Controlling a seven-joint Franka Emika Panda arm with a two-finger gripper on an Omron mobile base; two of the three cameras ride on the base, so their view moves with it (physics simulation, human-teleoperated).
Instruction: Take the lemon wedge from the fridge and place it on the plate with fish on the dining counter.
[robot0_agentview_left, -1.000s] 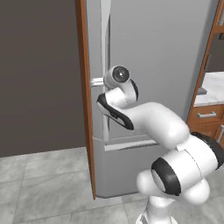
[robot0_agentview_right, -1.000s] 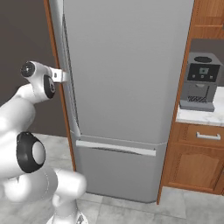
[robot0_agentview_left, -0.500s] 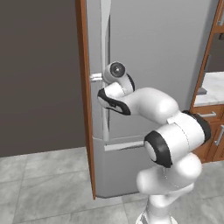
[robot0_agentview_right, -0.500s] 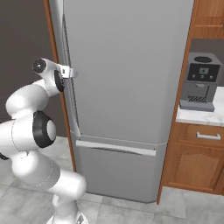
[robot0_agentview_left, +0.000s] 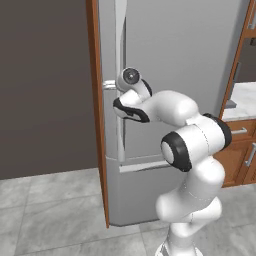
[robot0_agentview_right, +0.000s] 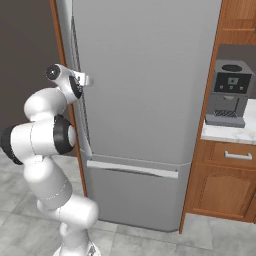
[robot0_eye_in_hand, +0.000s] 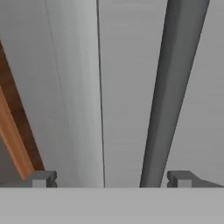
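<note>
In front of the closed fridge (robot0_agentview_right: 145, 90), the arm reaches up to the long handle (robot0_agentview_left: 120, 85) at the door's left edge. The claw (robot0_eye_in_hand: 111, 177) is wide open and holds nothing. In the hand view its two tips stand far apart at the bottom, and the dark handle (robot0_eye_in_hand: 173, 92) runs up between them, closer to the tip on the right of that view than to the other. It looks like neither tip touches the handle yet.

The step in hand seems to be opening the door. To do it well, the claw should slide a bit toward the handle so the bar sits in the middle of the gap. Then it should go forward until the bar is deep between the tips, and only then squeeze. A grip right at the tips could slip off when the arm pulls.

The lemon wedge must be inside the fridge, behind the shut door.
</note>
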